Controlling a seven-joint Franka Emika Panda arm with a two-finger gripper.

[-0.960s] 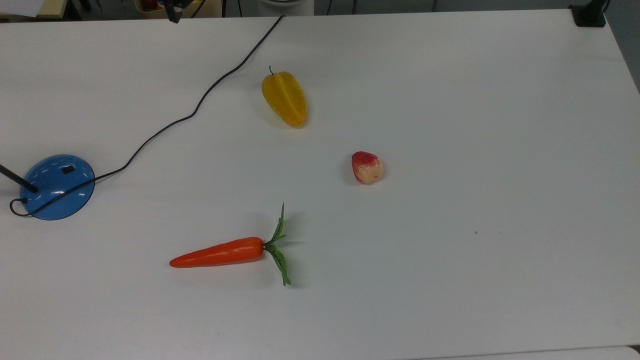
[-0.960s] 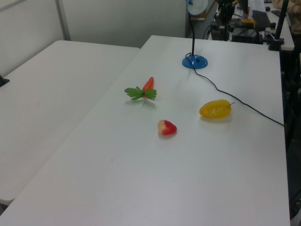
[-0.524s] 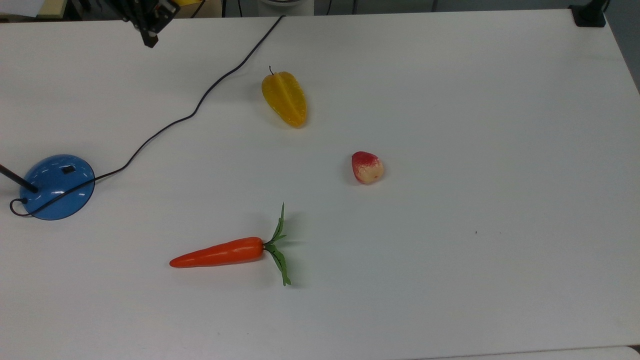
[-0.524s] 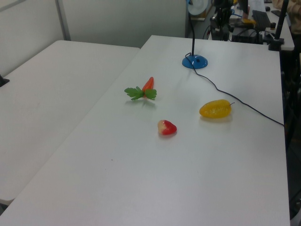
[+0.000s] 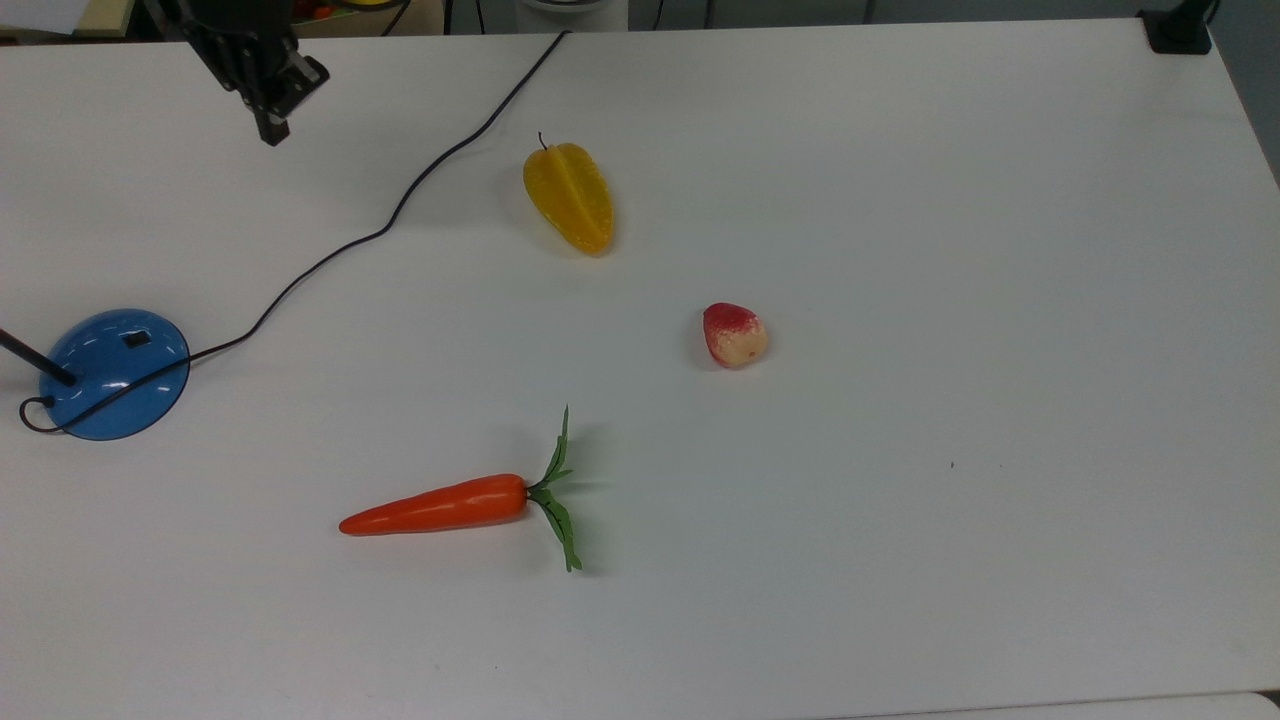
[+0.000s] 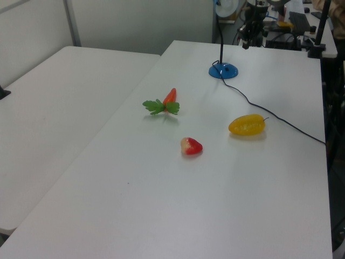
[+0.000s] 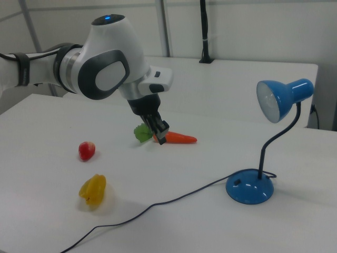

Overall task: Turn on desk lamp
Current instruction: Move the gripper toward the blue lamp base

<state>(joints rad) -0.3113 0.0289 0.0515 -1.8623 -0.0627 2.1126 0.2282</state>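
The desk lamp has a glossy blue dome base (image 5: 113,372) at the top view's left edge, with a small dark switch (image 5: 136,339) on it. The right view shows its base (image 7: 249,188), thin black stem and blue shade (image 7: 281,97), whose bulb looks dull. A black cord (image 5: 400,205) runs from the base to the table's far edge. My gripper (image 5: 270,135) hangs above the table, up and to the right of the base in the top view, well apart from it. In the right view the gripper (image 7: 160,138) is left of the lamp, shut on nothing.
On the white table (image 5: 1000,250) lie a yellow star fruit (image 5: 570,197), a red-and-cream fruit (image 5: 735,335) and an orange carrot (image 5: 440,505) with green leaves. A black post base (image 5: 1178,28) stands at the top view's far right corner.
The gripper has come in from the table's far edge, moving down and left in the top view, closer to the lamp. Nothing on the table moved.
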